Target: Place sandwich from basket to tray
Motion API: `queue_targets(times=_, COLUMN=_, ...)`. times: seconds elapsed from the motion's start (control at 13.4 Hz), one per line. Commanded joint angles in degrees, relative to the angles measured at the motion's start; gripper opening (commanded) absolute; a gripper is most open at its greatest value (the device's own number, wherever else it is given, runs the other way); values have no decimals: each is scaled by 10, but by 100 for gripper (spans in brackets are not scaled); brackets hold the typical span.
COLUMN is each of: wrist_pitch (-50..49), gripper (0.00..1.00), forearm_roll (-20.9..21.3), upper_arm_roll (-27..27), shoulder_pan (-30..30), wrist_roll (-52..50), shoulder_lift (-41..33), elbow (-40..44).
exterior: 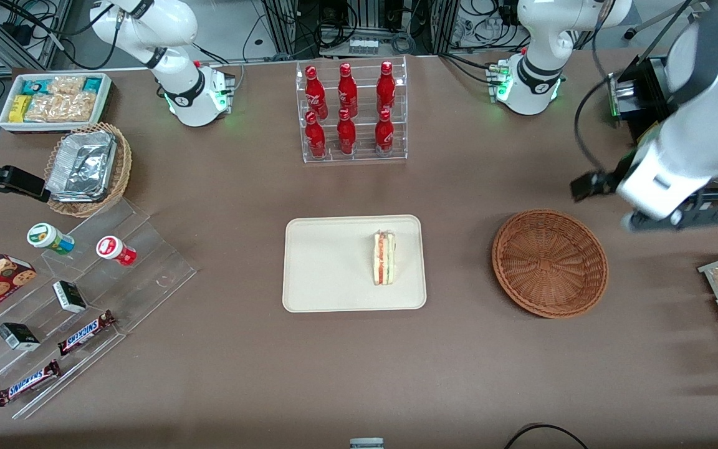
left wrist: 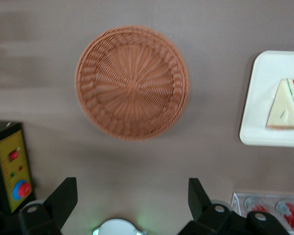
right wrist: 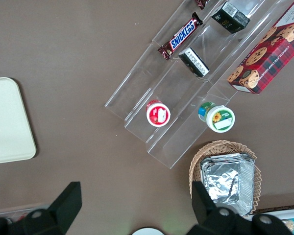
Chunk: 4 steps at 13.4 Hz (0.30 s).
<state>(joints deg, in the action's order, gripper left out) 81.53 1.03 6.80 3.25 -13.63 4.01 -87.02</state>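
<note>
Jaws of the gripper [left wrist: 132,196] were spread wide with nothing held between them, as was shown in the left wrist view. The gripper was raised high over the table [exterior: 240,374], above the working arm's end and just outward of the basket [exterior: 550,262].

On the clock face of the front view, the tray [exterior: 334,265] was found near the centre of the table. The basket was placed at three o'clock from it, a short gap of bare table being left between them, and nothing was seen inside the basket.

The sandwich [exterior: 384,257] was found lying on the tray, in the half nearer the basket, with its long axis run from twelve to six o'clock. It was therefore judged that the placing was done, and that only a retreat of the arm was left.
</note>
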Motion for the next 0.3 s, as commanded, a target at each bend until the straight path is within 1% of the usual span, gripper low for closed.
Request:
queue_targets(times=0.0, wrist_pitch=-24, gripper=100, forearm_roll=-9, upper_arm_roll=-20, shoulder_pan=-4, wrist_roll=21, shoulder_lift=-56, elbow=-27)
queue_targets(times=0.22, wrist_pitch=-41, gripper=100, forearm_roll=-9, upper_arm_roll=-44, shoulder_pan=-4, wrist_roll=48, shoulder_lift=-76, elbow=-21)
